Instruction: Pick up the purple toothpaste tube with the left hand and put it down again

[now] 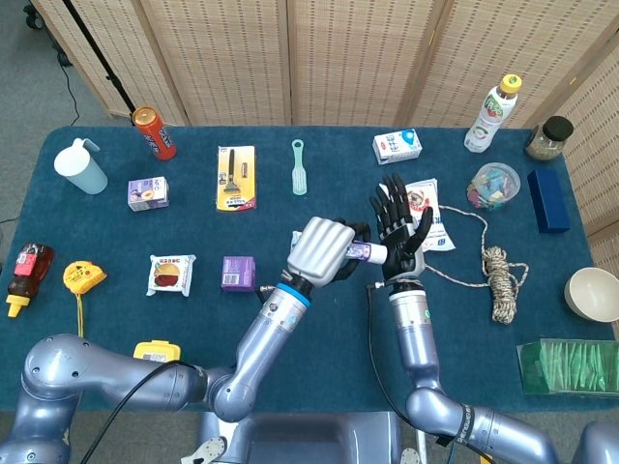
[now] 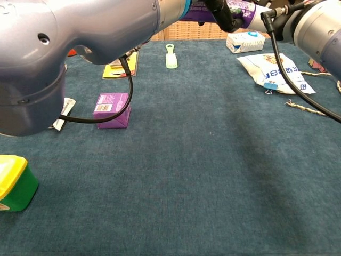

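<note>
Blue cloth-covered bench (image 1: 116, 217) is carrying clutter on all sides; centre strip toward the near edge is bare cloth. Silver left hand (image 1: 321, 249) is hanging above the middle of the bench, fingers wrapped around the purple toothpaste tube (image 1: 360, 250), so the tube is airborne and off the cloth, lying roughly level. Black right hand (image 1: 397, 230) is sitting just beside the tube's white cap end, fingers spread and upright, holding nothing; contact with the cap is hard to call from the head view. In the chest view the tube (image 2: 242, 9) is crossing the top edge, well above the cloth.

Risks, as I judge them:
- Lift looks done, set-down is pending. Right hand is crowding the cap end, so a bump on the way down could twist the tube in the grip.
- Small purple carton (image 1: 238, 273) and the white printed pouch (image 1: 427, 215) are flanking the drop zone; drifting sideways could land the tube on either.
- Releasing while high would be letting the tube bounce or roll.
</note>
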`<state>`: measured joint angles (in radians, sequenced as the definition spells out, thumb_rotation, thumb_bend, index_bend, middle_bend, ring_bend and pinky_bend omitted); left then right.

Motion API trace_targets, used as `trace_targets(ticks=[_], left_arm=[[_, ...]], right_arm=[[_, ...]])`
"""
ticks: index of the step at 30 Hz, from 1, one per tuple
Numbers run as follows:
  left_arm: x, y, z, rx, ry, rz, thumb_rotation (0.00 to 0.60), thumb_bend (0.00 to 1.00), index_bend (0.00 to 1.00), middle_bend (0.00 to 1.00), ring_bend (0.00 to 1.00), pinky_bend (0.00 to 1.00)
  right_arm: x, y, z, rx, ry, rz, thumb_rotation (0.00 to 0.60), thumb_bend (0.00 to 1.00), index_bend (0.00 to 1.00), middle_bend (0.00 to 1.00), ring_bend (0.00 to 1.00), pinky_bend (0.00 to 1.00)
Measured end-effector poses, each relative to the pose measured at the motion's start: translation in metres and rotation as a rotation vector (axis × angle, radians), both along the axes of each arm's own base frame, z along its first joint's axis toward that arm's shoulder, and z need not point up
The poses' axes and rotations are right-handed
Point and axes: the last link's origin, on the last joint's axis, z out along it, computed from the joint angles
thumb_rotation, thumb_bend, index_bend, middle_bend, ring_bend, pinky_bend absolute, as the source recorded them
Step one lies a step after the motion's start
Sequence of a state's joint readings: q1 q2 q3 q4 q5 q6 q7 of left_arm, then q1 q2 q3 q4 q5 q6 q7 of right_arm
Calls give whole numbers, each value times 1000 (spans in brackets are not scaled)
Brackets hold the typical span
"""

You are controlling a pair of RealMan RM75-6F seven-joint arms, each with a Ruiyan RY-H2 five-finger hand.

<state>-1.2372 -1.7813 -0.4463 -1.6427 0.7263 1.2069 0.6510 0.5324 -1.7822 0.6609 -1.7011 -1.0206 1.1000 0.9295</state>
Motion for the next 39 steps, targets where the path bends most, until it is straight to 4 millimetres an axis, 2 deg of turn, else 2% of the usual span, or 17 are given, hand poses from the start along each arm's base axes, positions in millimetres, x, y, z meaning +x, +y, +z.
trace_targets(ticks=[17,25,30,32,36,39], left_arm=[[-23,8,14,19,96,-38,600,504,509,567,471,612],[-35,10,11,-17,164,-44,600,503,509,556,436,608],[-44,11,6,-54,221,-43,600,503,501,542,412,546],[-48,12,3,-64,247,-44,600,503,475,517,388,524],[-55,12,-1,-78,298,-43,600,503,360,422,297,461],[-59,12,-2,-91,322,-35,600,503,325,393,269,442]], right_arm=[[-26,-5,12,-41,149,-21,26,0,0,0,0,0],[-34,-4,18,-50,196,-23,26,0,0,0,0,0],[-39,-3,20,-54,221,-27,27,0,0,0,0,0],[-40,-3,21,-56,225,-28,26,0,0,0,0,0],[-43,-3,23,-60,238,-34,26,0,0,0,0,0],[-45,-3,24,-61,243,-38,26,0,0,0,0,0]])
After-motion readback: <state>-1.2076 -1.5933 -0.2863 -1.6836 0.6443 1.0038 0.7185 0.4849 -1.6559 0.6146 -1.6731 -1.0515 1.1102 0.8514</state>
